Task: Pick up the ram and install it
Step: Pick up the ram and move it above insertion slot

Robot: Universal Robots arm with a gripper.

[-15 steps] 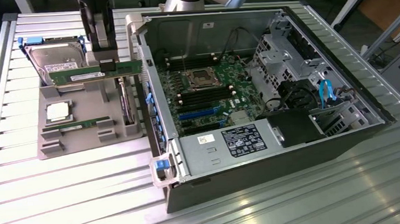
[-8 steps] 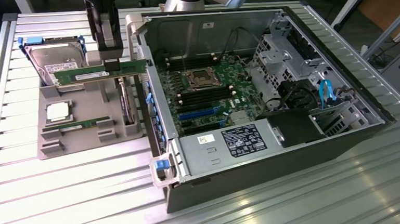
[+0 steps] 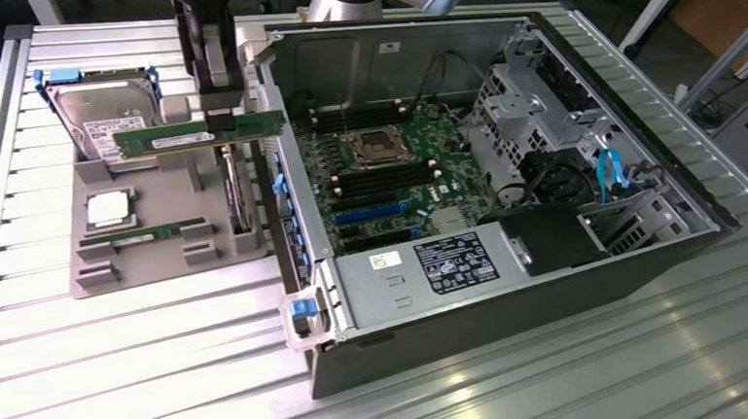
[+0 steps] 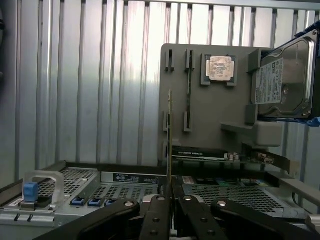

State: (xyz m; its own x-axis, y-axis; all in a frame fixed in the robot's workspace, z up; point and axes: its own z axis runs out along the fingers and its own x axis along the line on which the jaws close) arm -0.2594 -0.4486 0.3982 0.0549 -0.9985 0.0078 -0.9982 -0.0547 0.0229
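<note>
Exterior view: the black two-fingered gripper [image 3: 221, 121] pinches the ram [image 3: 194, 138], a long thin green circuit-board stick with a white label. It holds the stick level above the far part of the grey plastic parts tray [image 3: 157, 271], just left of the open black computer case [image 3: 509, 289]. The silver boxy hard drive [image 3: 106, 114] sits behind it. Wrist view shows the fingers [image 4: 157, 215] closed on the ram's [image 4: 170, 130] thin edge.
</note>
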